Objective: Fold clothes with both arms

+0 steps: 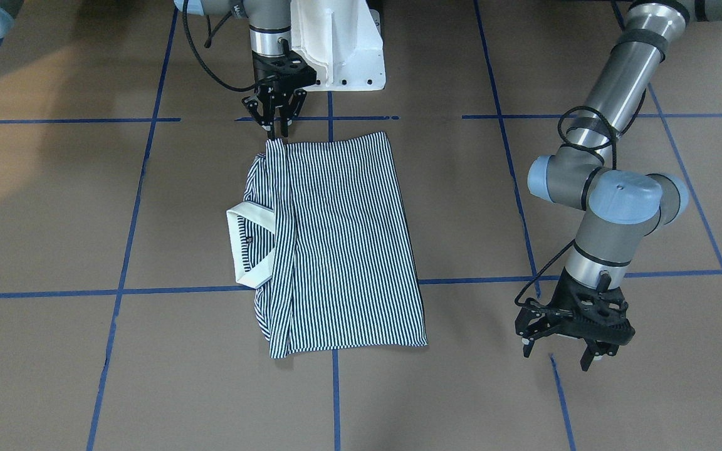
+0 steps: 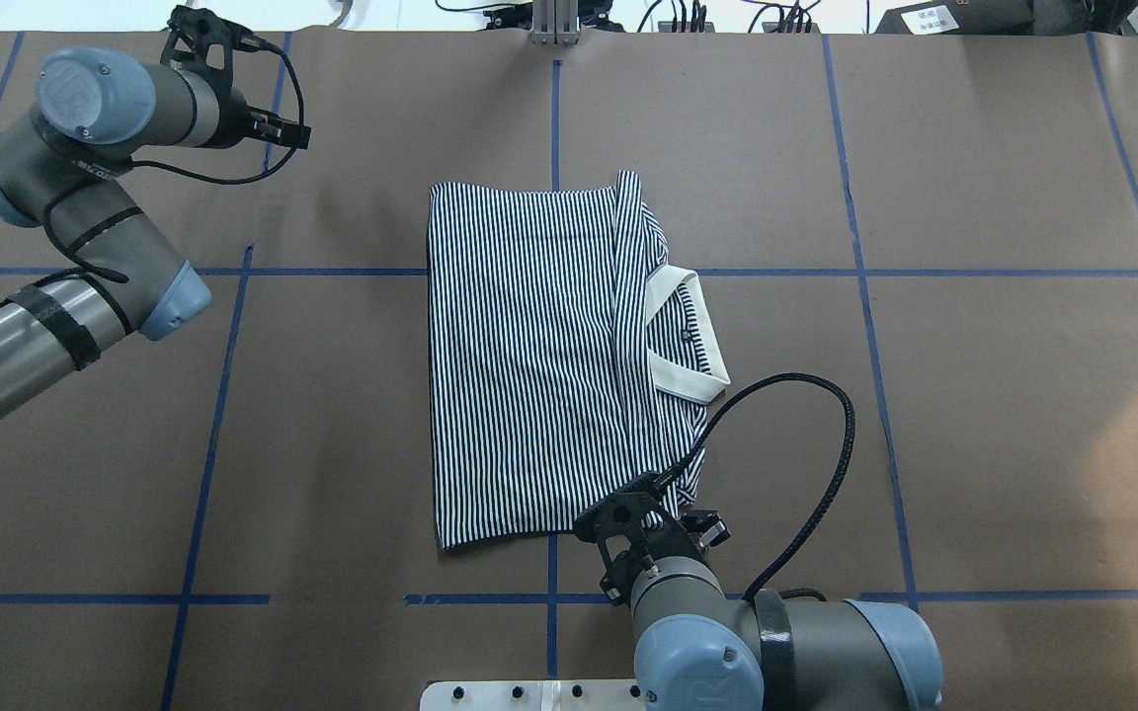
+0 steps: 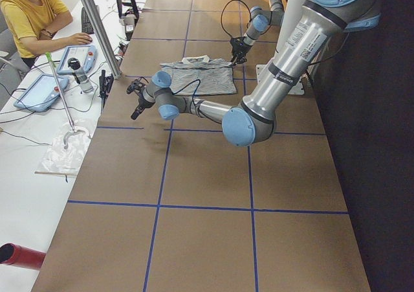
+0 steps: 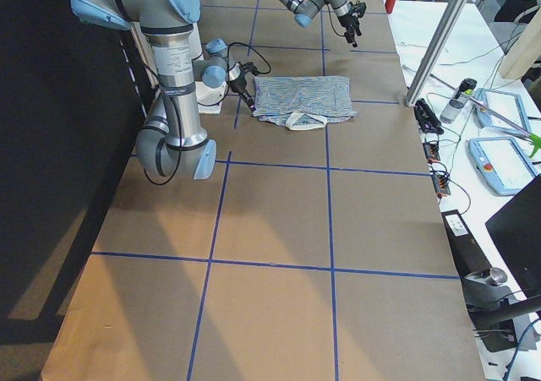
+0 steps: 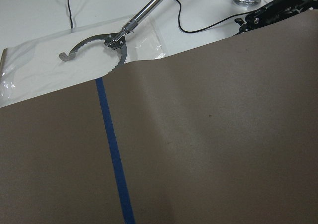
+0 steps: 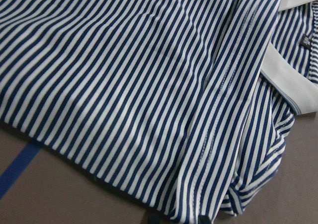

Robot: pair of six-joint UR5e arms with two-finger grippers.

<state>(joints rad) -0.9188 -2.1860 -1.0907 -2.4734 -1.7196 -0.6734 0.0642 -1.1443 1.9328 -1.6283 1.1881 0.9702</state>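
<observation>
A: Start at the right gripper. What is it doing?
B: It points down at the shirt, right at the corner nearest the robot on the collar end. Its fingers are drawn close together, but whether any cloth is caught between them I cannot tell
A: And the left gripper?
B: Spread wide and holding nothing. It hovers over bare table, well apart from the shirt, out past the folded edge opposite the collar on the operators' side
A: Where does the shirt lie?
B: Flat in the middle of the table, its hem end folded up to the collar to make a long rectangle, collar toward the robot's right
A: How will it handle?
B: Light, thin and limp, I'd say. It will sag from any pinch, and the folded layers look ready to slide apart. Only the collar seems to have some stiffness
A: So where to take hold?
B: At the two corners of one short end, one per gripper. Pinch through every layer at the edge, then lift both together
</observation>
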